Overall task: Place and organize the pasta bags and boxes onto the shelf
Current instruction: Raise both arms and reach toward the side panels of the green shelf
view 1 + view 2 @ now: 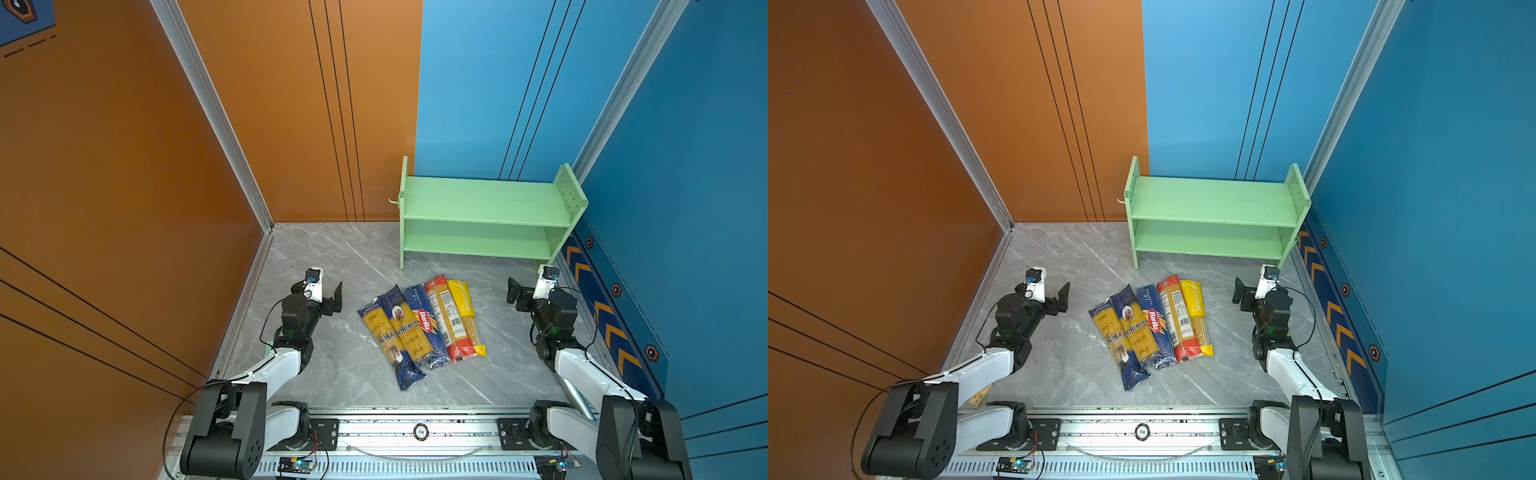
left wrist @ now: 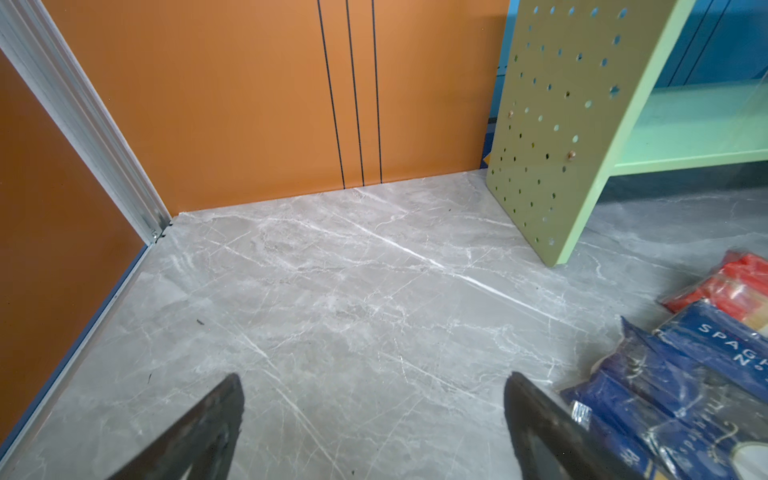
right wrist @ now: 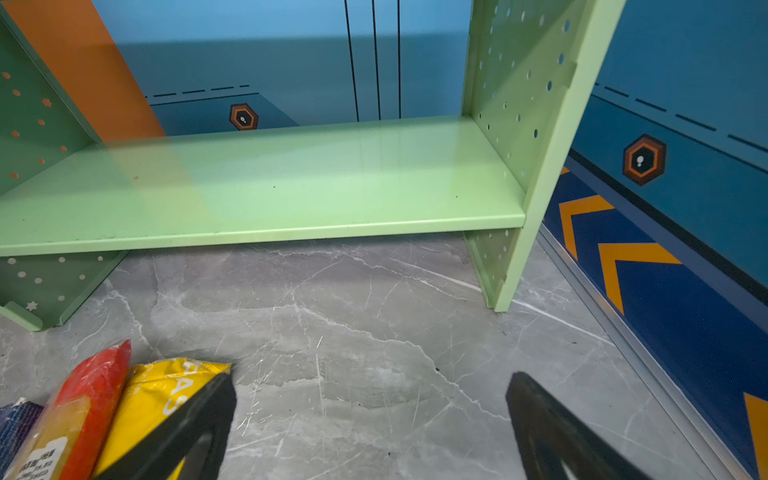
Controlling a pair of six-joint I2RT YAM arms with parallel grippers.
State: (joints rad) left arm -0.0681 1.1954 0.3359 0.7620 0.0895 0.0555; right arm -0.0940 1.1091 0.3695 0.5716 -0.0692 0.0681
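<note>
Several long pasta packets lie side by side on the grey marble floor: two navy-and-yellow ones, a navy Barilla, a red-ended one and a yellow-ended one. The light green shelf stands behind them against the blue wall, both tiers bare. My left gripper hangs open to the left of the packets, holding nothing. To their right, my right gripper is open and faces the shelf's lower tier. Its one finger stands beside the yellow-ended packet.
An orange wall closes the left side, and a half-orange, half-blue wall closes the back and a blue one the right. A chevron strip runs along the right wall's foot. The arms' aluminium rail crosses the front edge.
</note>
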